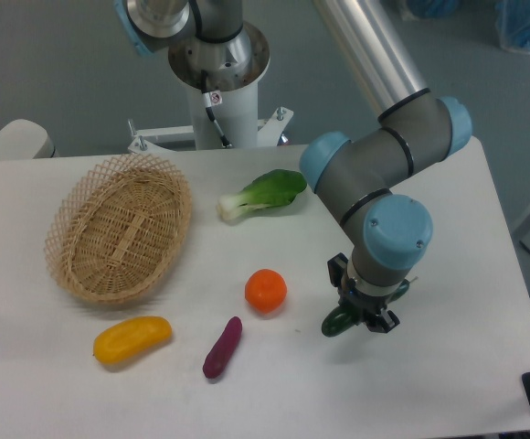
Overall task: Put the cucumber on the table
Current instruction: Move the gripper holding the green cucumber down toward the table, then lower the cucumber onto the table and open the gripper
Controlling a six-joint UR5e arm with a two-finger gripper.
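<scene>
My gripper [355, 317] points down over the right half of the white table [466, 366], shut on the dark green cucumber [334, 323]. Only the cucumber's two ends stick out from under the black fingers; the rest is hidden by the wrist. It hangs well above the tabletop, to the right of the orange fruit. It does not touch the surface.
An orange fruit [266, 289] lies just left of the gripper. A purple sweet potato [222, 347] and a yellow vegetable [132, 337] lie near the front. A wicker basket [121, 227] sits at the left, a bok choy [263, 194] behind the middle.
</scene>
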